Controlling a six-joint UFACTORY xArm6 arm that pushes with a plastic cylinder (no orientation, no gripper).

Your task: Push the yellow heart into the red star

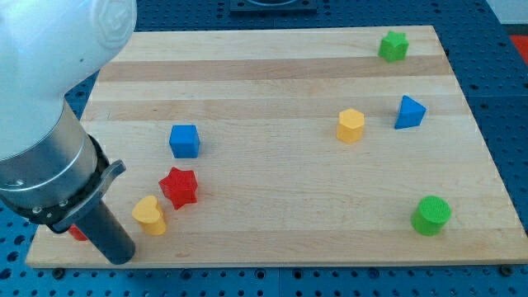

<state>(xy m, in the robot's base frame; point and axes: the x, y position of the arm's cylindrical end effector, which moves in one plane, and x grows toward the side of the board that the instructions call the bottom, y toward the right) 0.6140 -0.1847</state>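
Standing at lower left, my tip has no jaws; the yellow heart lies just up-right of it, the red star farther along that line.

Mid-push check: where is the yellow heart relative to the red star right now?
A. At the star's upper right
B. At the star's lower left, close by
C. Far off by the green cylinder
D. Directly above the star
B: the yellow heart sits just below and to the view's left of the red star, beside the dark rod; my tip's very end can be made out.
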